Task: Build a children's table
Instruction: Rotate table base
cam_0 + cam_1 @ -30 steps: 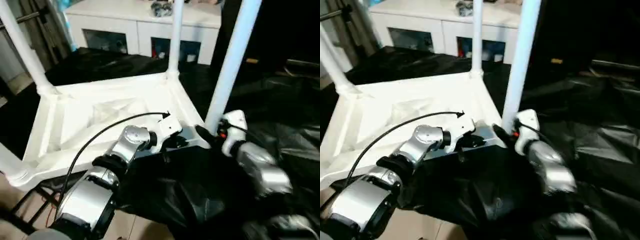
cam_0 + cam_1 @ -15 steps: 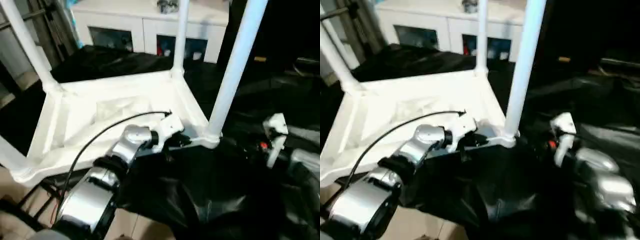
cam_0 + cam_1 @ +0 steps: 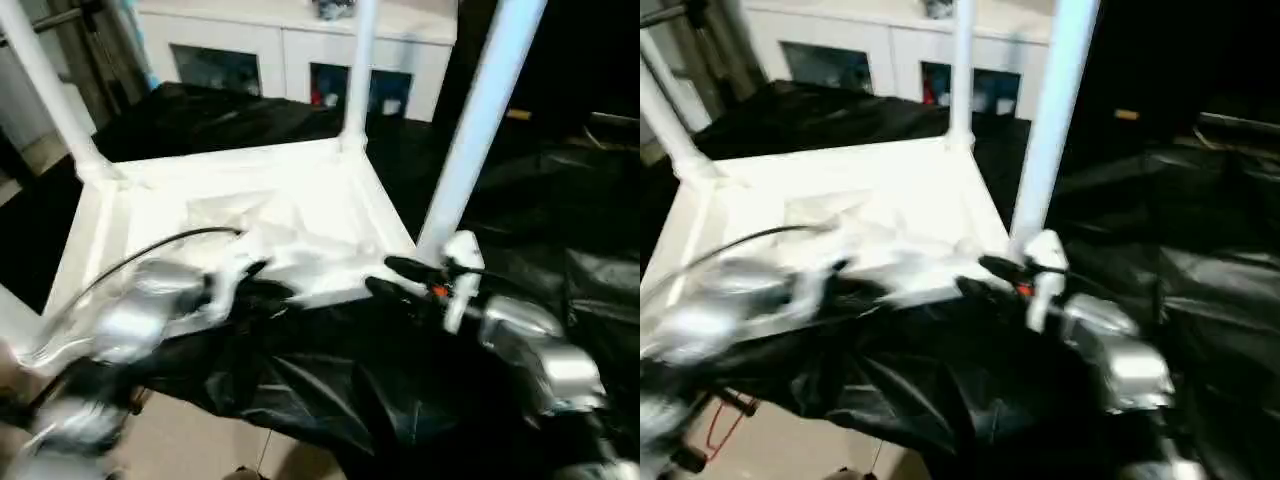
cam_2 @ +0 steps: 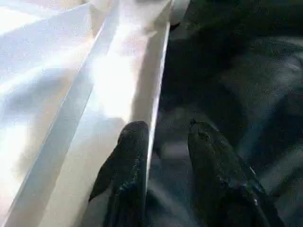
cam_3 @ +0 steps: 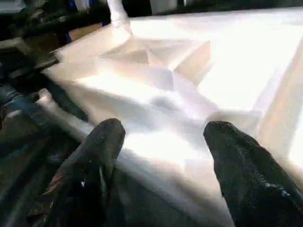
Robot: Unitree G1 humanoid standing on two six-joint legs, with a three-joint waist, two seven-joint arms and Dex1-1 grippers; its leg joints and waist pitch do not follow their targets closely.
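You have the children's table upside down on the black sheet (image 3: 330, 390), in front of the white cabinet (image 3: 290, 50), with its ribbed tabletop (image 3: 250, 200) lying flat and its legs pointing up. By the look of it the build is close to done. Three legs stand seated in their corner sockets: the near right leg (image 3: 480, 120), the far right leg (image 3: 358, 70) and the far left leg (image 3: 45, 90). The near left corner (image 3: 20, 330) is in view at the picture's edge, with a fourth leg standing in it. What I judge is left is to press each leg fully home and turn the table onto its feet. All the legs are cut off at the top, and how deep any of them sits in its socket cannot be read. Your left forearm (image 3: 130, 320) is smeared with motion in the head views, and it hides part of the near rim. The right tool (image 5: 165, 130) is spread wide, empty, facing the tabletop's near edge close to the near right leg. The left tool (image 4: 168, 130) stands narrowly parted, with one finger (image 4: 130, 156) against the rim's edge and only black sheet in the gap. Whether that finger presses the rim or merely lies beside it is hard to tell.
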